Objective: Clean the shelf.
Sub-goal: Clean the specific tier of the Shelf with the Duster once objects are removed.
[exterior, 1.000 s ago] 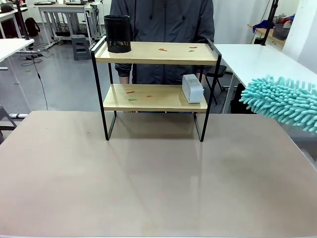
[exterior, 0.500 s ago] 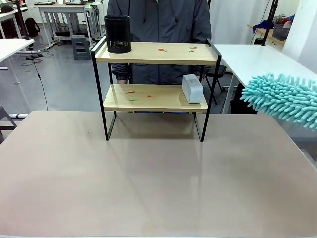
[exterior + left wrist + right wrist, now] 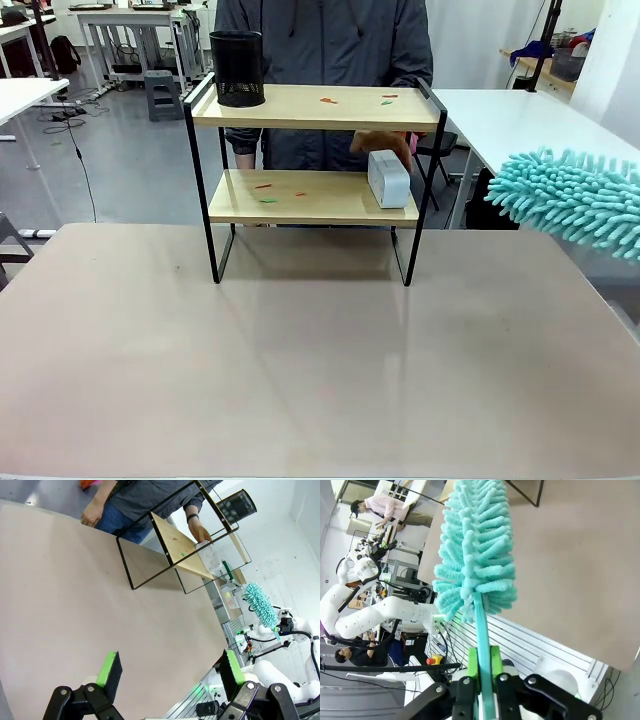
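The shelf (image 3: 315, 107) stands at the far side of the table, two light wooden boards in a black frame; it also appears in the left wrist view as the shelf (image 3: 180, 547). A black mesh cup (image 3: 237, 67) sits on the top board at left. A small grey box (image 3: 388, 178) rests on the lower board at right, and the person's hand (image 3: 385, 142) reaches it from behind. Small coloured scraps (image 3: 327, 99) lie on both boards. My right gripper (image 3: 482, 667) is shut on the handle of a teal duster (image 3: 575, 203), held right of the shelf. My left gripper (image 3: 167, 667) is open above the table.
The person in a grey jacket (image 3: 330, 45) stands behind the shelf. The brown table top (image 3: 300, 370) in front of the shelf is bare. A white table (image 3: 520, 115) stands at the right, beyond the duster.
The person's hand has come in behind the lower board and reached the grey box. The duster has barely moved.
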`<control>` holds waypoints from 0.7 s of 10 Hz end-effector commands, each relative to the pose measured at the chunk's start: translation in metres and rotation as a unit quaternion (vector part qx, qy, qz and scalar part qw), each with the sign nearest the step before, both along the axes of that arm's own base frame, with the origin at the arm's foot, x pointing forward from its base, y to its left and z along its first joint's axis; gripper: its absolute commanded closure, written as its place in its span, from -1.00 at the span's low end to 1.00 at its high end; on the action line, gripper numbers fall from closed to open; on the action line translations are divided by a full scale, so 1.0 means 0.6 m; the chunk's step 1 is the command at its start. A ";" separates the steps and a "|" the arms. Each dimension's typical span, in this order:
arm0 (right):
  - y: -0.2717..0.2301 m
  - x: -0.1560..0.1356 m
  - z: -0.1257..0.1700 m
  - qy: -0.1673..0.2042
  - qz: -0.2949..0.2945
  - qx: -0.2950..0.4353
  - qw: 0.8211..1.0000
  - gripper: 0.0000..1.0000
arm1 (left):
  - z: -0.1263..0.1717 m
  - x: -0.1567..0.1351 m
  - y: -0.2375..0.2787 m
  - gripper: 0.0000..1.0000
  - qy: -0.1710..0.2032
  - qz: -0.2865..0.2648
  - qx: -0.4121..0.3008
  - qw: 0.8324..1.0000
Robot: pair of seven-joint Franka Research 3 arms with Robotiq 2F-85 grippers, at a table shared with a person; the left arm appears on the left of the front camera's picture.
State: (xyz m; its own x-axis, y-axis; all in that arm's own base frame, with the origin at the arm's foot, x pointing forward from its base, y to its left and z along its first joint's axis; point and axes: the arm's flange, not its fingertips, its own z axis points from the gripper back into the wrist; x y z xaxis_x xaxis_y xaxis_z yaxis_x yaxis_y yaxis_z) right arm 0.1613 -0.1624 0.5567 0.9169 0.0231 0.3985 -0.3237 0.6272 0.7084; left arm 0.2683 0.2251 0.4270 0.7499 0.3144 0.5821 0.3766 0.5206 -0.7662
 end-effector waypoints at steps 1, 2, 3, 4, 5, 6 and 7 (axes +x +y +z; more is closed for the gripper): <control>0.004 0.010 0.010 0.001 -0.011 0.008 1.000 1.00 | 0.002 0.002 -0.001 -1.00 -0.016 -0.001 -0.002 1.000; 0.004 0.010 0.010 0.001 -0.011 0.008 1.000 1.00 | 0.002 0.002 -0.001 -1.00 -0.016 -0.001 -0.002 1.000; 0.004 0.010 0.010 0.001 -0.011 0.008 1.000 1.00 | 0.002 0.002 -0.001 -1.00 -0.016 -0.001 -0.002 1.000; 0.004 0.010 0.010 0.001 -0.011 0.008 1.000 1.00 | 0.002 0.002 -0.001 -1.00 -0.016 -0.001 -0.002 1.000; 0.004 0.010 0.010 0.001 -0.011 0.008 1.000 1.00 | 0.002 0.002 -0.001 -1.00 -0.016 -0.001 -0.002 1.000; 0.000 0.000 0.000 0.000 0.000 0.000 1.000 0.75 | 0.002 0.002 -0.001 -1.00 -0.016 -0.001 -0.002 1.000; 0.049 -0.006 0.030 -0.030 0.022 -0.053 0.998 0.75 | 0.002 0.002 -0.001 -1.00 -0.016 -0.001 -0.002 1.000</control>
State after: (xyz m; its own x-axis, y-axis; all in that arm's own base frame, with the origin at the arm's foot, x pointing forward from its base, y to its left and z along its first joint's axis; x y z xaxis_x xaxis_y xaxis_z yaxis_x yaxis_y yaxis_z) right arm 0.1605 -0.1556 0.5614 0.9106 0.0502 0.4101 -0.3442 0.6412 0.6858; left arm 0.2683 0.2251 0.4270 0.7497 0.3141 0.5825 0.3770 0.5208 -0.7659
